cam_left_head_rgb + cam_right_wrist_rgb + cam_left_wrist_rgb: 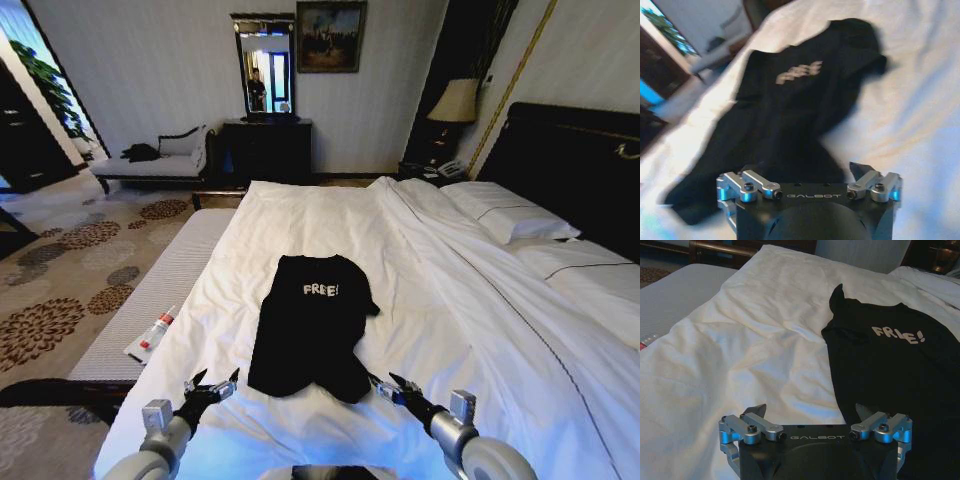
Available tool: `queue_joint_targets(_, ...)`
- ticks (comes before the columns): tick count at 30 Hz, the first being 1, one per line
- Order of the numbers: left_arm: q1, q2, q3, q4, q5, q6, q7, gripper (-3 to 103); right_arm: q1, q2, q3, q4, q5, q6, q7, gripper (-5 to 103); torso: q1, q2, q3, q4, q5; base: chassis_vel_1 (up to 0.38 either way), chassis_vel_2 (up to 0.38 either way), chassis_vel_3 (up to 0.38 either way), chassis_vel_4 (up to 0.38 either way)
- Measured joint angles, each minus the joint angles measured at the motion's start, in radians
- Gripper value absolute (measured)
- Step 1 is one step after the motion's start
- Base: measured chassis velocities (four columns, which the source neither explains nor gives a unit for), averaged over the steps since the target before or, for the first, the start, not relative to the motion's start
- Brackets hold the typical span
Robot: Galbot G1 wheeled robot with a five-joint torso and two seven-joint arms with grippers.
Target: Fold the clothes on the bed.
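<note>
Black clothes (310, 325) lettering blurred; right end effector (388, 385) covers hem.

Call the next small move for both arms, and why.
Probably ease both grippers forward and down to the T-shirt's near hem. The left gripper and right gripper sit open either side of that hem, holding nothing, and the shirt lies lengthwise on the bed, lettering up and right sleeve still sticking out, so the hem corners look like the nearest grasp points.
</note>
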Motion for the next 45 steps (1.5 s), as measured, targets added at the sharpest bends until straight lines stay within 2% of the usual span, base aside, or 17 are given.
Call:
queue_joint_targets(4,0.001,0.003,-0.004,-0.007,-0.002,0.001,-0.002,100,-0.001,0.017,-0.025,0.019,-0.006,-0.005,-0.023,100,0.0,0.0,0.0,0.0,0.0,0.0,0.0,0.0,0.0)
queue_joint_targets(11,0.009,0.008,-0.027,-0.015,-0.014,0.002,-0.004,100,0.036,0.03,-0.056,-0.038,-0.016,-0.009,-0.008,103,0.0,0.0,0.0,0.0001,0.0002,0.0,0.0,0.0,0.0)
queue_joint_targets(15,0.01,0.008,-0.025,-0.015,-0.014,0.002,-0.005,100,0.057,0.034,-0.065,-0.088,-0.012,-0.009,0.006,93,0.0,0.0,0.0,0.0,0.0003,0.0,0.0,0.0,0.0)
queue_joint_targets(17,0.009,0.008,-0.022,-0.016,-0.014,0.002,-0.006,100,0.066,0.035,-0.066,-0.099,-0.006,-0.01,0.01,93,0.0,0.0,0.0,0.0,0.0002,0.0,0.0,0.0,0.0)
queue_joint_targets(19,0.007,0.008,-0.017,-0.02,-0.013,0.003,-0.009,100,0.084,0.035,-0.069,-0.112,0.006,-0.013,0.017,89,0.0,0.0,0.0,0.0001,0.0002,0.0,0.0,0.0,0.0)
queue_joint_targets(21,0.007,0.008,-0.017,-0.021,-0.012,0.003,-0.011,100,0.101,0.036,-0.078,-0.115,0.018,-0.021,0.029,78,0.0,0.0,0.0,0.0,0.0003,0.0,0.0,0.0,0.0)
queue_joint_targets(23,0.007,0.008,-0.017,-0.021,-0.012,0.004,-0.011,100,0.107,0.036,-0.082,-0.115,0.02,-0.024,0.033,78,0.0,0.0,0.0,0.0,0.0003,0.0,0.0,0.0,0.0)
queue_joint_targets(27,0.008,0.006,-0.023,-0.022,-0.013,0.004,-0.012,100,0.138,0.032,-0.105,-0.11,0.029,-0.037,0.054,57,0.0,0.0,0.0,0.0001,0.0002,0.0,0.0,0.0,0.0)
queue_joint_targets(30,0.008,0.005,-0.026,-0.022,-0.015,0.004,-0.012,100,0.141,0.026,-0.106,-0.101,0.03,-0.04,0.064,51,0.0,0.0,0.0,0.0001,0.0003,0.0,0.0,0.0,0.0)
queue_joint_targets(32,0.008,0.003,-0.028,-0.022,-0.016,0.004,-0.012,100,0.141,0.018,-0.104,-0.087,0.032,-0.044,0.073,40,0.0,0.0,0.0,0.0,0.0003,0.0,0.0,0.0,0.0)
queue_joint_targets(33,0.008,0.003,-0.028,-0.022,-0.016,0.004,-0.012,100,0.141,0.018,-0.104,-0.087,0.032,-0.044,0.073,40,0.0,0.0,0.0,0.0,0.0003,0.0,0.0,0.0,0.0)
queue_joint_targets(35,0.008,0.001,-0.028,-0.018,-0.017,0.004,-0.012,100,0.141,0.011,-0.1,-0.073,0.037,-0.049,0.083,30,0.0,0.0,0.0,0.0001,0.0002,0.0,0.0,0.0,0.0)
queue_joint_targets(38,0.005,0.0,-0.027,-0.015,-0.017,0.003,-0.011,100,0.141,0.006,-0.097,-0.063,0.042,-0.054,0.089,24,0.0,0.0,0.0,0.0001,0.0002,0.0,0.0,0.0,0.0)
queue_joint_targets(41,0.002,0.0,-0.025,-0.015,-0.02,0.003,-0.012,100,0.139,-0.002,-0.097,-0.05,0.045,-0.059,0.095,8,0.0,0.0,0.0,0.0001,0.0002,0.0,0.0,0.0,0.0)
queue_joint_targets(45,0.001,-0.001,-0.03,-0.017,-0.025,0.003,-0.012,100,0.135,-0.006,-0.102,-0.04,0.048,-0.064,0.104,1,0.0,0.0,0.0,0.0,0.0002,0.0,0.0,0.0,0.0)
